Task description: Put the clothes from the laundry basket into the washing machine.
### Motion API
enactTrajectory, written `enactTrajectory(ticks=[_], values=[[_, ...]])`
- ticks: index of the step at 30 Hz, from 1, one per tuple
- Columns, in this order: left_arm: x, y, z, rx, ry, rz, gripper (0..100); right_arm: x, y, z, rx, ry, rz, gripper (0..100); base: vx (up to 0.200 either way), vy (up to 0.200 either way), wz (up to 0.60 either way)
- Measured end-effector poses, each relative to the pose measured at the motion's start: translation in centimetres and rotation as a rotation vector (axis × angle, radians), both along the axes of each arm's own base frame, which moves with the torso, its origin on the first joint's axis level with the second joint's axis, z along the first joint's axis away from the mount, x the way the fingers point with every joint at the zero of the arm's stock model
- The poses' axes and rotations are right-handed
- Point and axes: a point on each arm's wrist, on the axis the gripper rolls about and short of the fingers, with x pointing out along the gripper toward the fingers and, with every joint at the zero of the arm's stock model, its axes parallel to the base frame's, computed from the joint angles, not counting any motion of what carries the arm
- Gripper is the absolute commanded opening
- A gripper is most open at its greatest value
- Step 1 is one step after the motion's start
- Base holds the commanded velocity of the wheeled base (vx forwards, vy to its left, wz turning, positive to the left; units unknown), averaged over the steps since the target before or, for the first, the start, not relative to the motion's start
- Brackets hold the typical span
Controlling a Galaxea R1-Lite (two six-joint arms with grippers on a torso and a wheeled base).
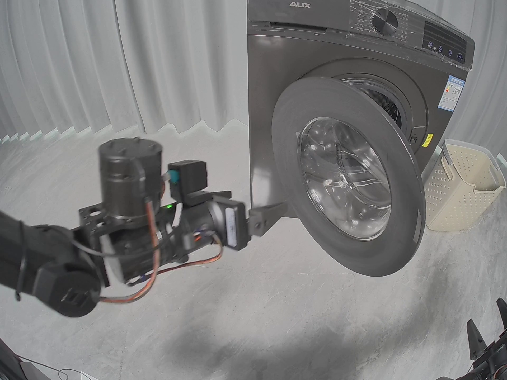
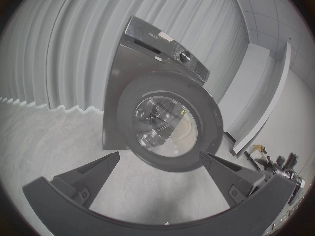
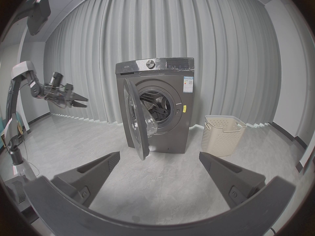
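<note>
The grey washing machine [image 1: 327, 54] stands against the curtain with its round door [image 1: 348, 186] swung wide open toward me. A cream laundry basket [image 1: 465, 186] sits on the floor right beside the machine; I see its perforated walls, rim and handles. My left gripper [image 1: 269, 218] is open and empty, held at door height just off the door's left edge, and the door [image 2: 170, 122] fills the space ahead of it [image 2: 159, 158]. My right gripper [image 3: 159, 158] is open and empty, low and well back from the machine [image 3: 164, 108] and basket [image 3: 223, 135]; it also shows in the corner [image 1: 488, 325].
White curtains [image 1: 132, 54] hang behind the machine. The grey floor [image 1: 264, 312] in front of the machine and basket is bare. A white wall panel [image 2: 262, 99] stands off to the machine's right.
</note>
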Motion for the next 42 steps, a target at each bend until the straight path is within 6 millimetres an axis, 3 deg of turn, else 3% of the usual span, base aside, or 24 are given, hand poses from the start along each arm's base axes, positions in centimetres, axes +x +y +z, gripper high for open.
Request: enactTrajectory(ticks=[9, 15, 21, 28, 36, 42], values=[[-8.8, 8.6, -0.8, 0.032, -0.059, 0.044, 100, 0.0, 0.0, 0.0, 0.0, 0.0, 0.0, 100, 0.0, 0.0, 0.0], [-13.5, 13.8, -1.6, 0.013, -0.132, 0.149, 100, 0.0, 0.0, 0.0, 0.0, 0.0, -0.001, 100, 0.0, 0.0, 0.0], [-18.0, 17.8, -3.6, 0.006, -0.183, 0.308, 100, 0.0, 0.0, 0.0, 0.001, 0.0, -0.002, 100, 0.0, 0.0, 0.0], [-22.2, 19.9, -7.3, 0.022, -0.21, 0.487, 100, 0.0, 0.0, 0.0, 0.009, 0.001, -0.002, 100, 0.0, 0.0, 0.0], [-24.9, 20.1, -10.7, 0.043, -0.188, 0.578, 100, 0.0, 0.0, 0.1, 0.02, -0.01, -0.008, 100, 0.0, 0.0, 0.0], [-25.6, 20.0, -11.2, 0.01, -0.232, 0.604, 100, -0.9, 0.0, 3.4, 0.046, -0.115, 0.034, 100, 0.0, 0.0, 0.0]])
